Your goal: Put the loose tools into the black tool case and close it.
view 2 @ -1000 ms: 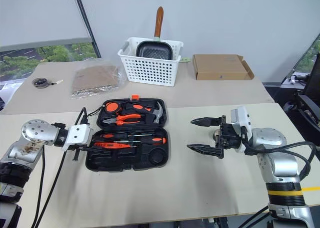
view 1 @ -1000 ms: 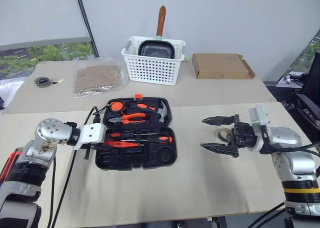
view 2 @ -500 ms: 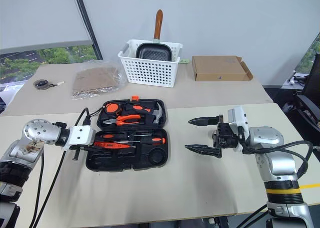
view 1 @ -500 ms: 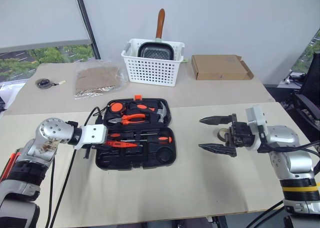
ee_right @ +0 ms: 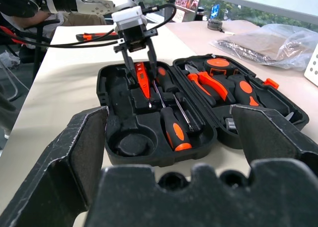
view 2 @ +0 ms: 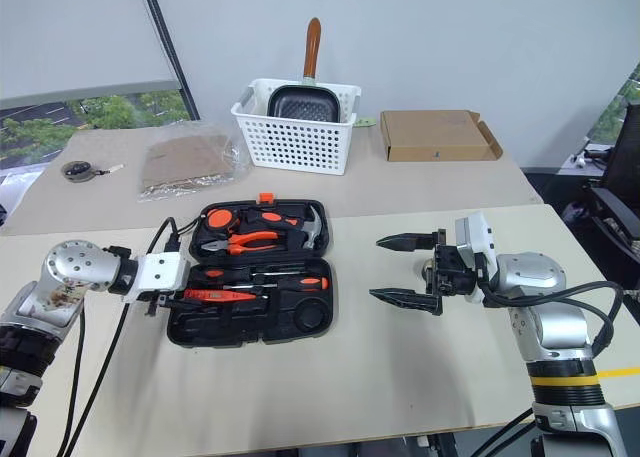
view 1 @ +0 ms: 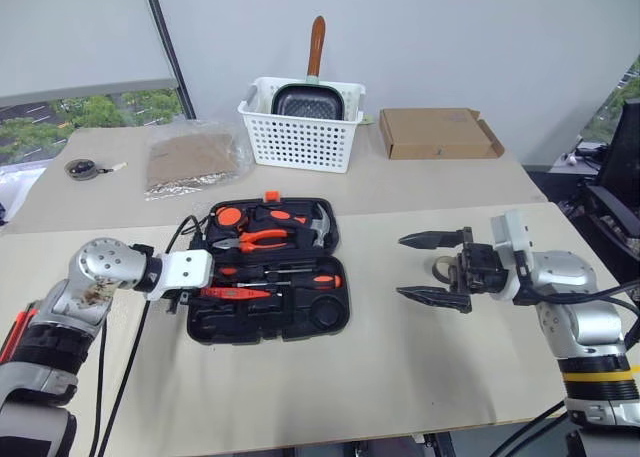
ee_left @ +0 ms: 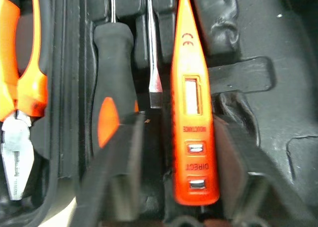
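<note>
Black tool case point(view 1: 268, 312): open flat, centre-left of frame, orange latch at upper edge. Two orange-and-black screwdrivers point(view 1: 300, 279) lying across lower half, side by side. Orange tester screwdriver point(ee_left: 191, 108) just below, in recess, tip toward frame right. Red-and-black utility knife point(ee_right: 97, 36) outside case, lying flat.

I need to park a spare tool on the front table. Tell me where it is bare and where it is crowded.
Bare: the front table between the black tool case and the near edge, and the strip between the case and the right end effector. Crowded: the case's left side, where the left end effector stands over the orange tester screwdriver.
</note>
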`<state>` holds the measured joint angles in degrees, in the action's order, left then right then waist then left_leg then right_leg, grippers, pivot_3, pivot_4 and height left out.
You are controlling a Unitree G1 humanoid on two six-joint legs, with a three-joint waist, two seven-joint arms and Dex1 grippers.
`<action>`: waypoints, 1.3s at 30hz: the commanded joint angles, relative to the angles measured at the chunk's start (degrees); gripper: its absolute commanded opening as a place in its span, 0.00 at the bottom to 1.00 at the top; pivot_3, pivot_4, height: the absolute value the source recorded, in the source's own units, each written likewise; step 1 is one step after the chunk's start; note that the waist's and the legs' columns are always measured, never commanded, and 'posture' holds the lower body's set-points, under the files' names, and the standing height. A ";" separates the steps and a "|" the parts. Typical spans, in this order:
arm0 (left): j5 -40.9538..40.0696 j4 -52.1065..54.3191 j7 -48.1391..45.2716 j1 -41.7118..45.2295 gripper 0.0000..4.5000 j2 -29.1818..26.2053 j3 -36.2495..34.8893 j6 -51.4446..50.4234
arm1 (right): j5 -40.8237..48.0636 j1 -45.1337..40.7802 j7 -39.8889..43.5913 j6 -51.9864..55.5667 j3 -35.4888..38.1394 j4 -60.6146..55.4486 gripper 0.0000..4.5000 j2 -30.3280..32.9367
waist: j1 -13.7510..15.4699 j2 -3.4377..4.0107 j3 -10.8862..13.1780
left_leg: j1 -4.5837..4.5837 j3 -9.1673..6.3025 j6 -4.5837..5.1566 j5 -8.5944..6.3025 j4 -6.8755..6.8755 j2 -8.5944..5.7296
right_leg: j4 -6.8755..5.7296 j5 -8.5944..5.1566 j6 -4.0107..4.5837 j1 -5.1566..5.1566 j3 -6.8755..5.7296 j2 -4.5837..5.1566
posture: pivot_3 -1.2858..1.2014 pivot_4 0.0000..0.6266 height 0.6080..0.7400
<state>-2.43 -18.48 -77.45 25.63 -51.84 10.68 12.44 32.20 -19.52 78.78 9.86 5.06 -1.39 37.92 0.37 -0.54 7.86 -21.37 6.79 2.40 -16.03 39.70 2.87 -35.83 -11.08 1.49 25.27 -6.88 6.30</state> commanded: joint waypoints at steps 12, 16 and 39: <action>-17.53 15.47 3.93 -9.07 0.94 0.11 -13.75 -17.48 | 0.79 -0.96 -1.04 -0.12 0.03 -2.12 1.00 -0.33 | 0.40 -0.28 0.35 | -0.54 -0.08 -0.01 0.01 0.04 0.05 | -0.02 0.01 -0.02 0.51 -0.17 0.00 | 0.52 0.24 0.70; -20.39 20.57 6.71 -12.87 0.67 0.81 -16.00 -23.03 | 0.92 -0.89 -1.44 -0.04 -0.06 -2.40 1.00 -0.54 | 0.45 -0.29 0.34 | -0.89 -0.01 -0.03 0.04 0.09 -0.10 | -0.04 0.07 0.02 0.76 -0.15 0.12 | 0.52 0.24 0.70; -12.08 29.40 29.09 -19.01 0.01 10.80 -10.07 -33.02 | 1.24 0.62 -3.64 -0.92 0.09 -3.72 1.00 -0.62 | 0.44 -0.36 0.39 | -0.52 -0.07 0.13 -0.10 0.12 -0.14 | 0.01 -0.08 -0.38 0.33 -0.14 0.16 | 0.52 0.24 0.70</action>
<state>-16.72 11.43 -49.51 5.76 -40.84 -0.33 -20.99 32.66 -18.18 75.05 10.02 3.93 -3.84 37.30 0.80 -0.90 8.25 -21.88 6.73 2.54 -16.13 39.83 2.72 -35.82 -11.16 1.11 25.60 -7.03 6.46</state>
